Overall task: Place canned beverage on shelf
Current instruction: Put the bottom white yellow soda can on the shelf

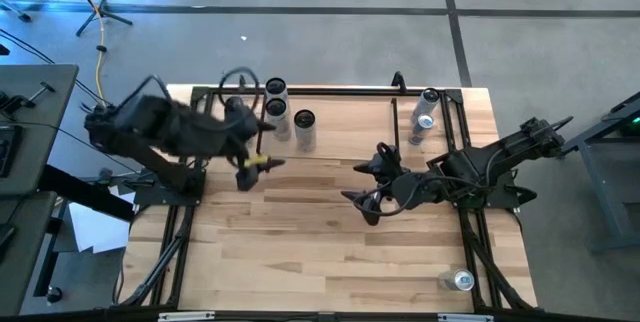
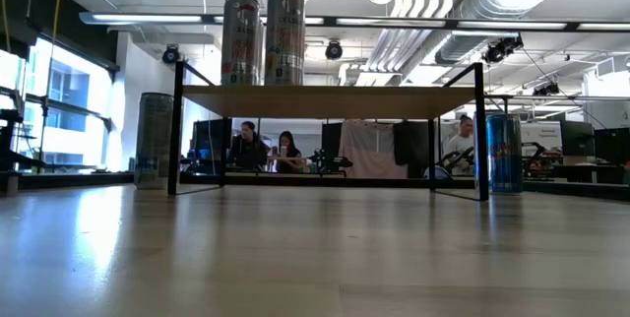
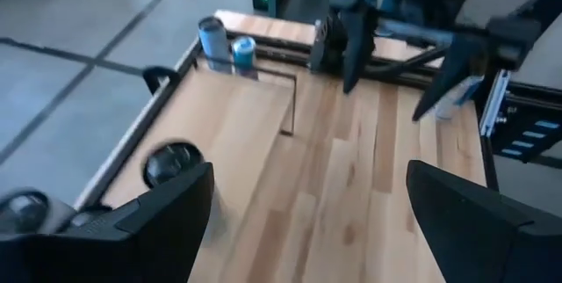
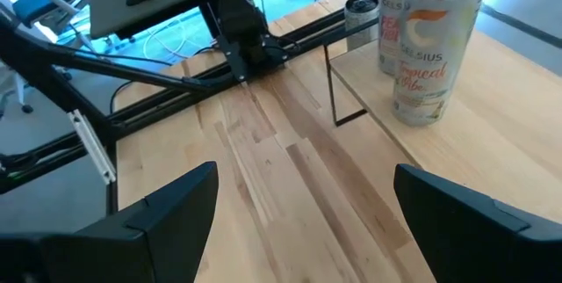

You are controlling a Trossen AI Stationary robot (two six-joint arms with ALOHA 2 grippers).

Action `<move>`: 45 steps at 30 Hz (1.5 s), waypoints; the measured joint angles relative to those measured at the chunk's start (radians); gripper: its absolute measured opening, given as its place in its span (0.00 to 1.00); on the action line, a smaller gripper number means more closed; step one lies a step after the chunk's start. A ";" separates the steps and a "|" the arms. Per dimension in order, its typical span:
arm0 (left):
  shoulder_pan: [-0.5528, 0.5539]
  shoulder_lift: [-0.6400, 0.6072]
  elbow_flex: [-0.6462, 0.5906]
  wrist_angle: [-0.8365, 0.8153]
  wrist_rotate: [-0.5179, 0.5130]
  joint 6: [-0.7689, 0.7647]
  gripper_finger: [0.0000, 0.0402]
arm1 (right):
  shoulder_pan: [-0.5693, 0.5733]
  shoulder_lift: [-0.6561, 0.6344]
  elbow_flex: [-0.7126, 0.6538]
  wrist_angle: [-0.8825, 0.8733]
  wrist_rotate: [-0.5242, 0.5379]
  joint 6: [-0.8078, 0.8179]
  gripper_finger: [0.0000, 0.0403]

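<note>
The shelf, a low rack with a light wood top and thin black legs, stands at the table's far middle; it also shows in the low view. Three tall cans stand upright on its top near the left end, seen close in the right wrist view. My left gripper hovers by the shelf's near left part, open and empty. My right gripper is just in front of the shelf's right part, open and empty.
A can stands on the table by the shelf's far left leg. Two cans stand at the far right, one of them blue. Another can stands at the near right corner. Black rails run along the table's sides. People sit in the room behind.
</note>
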 joint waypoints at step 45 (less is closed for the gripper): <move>-0.153 -0.754 -0.877 0.866 -0.254 0.273 0.86 | -0.241 0.120 -0.381 0.714 -0.043 -0.206 0.12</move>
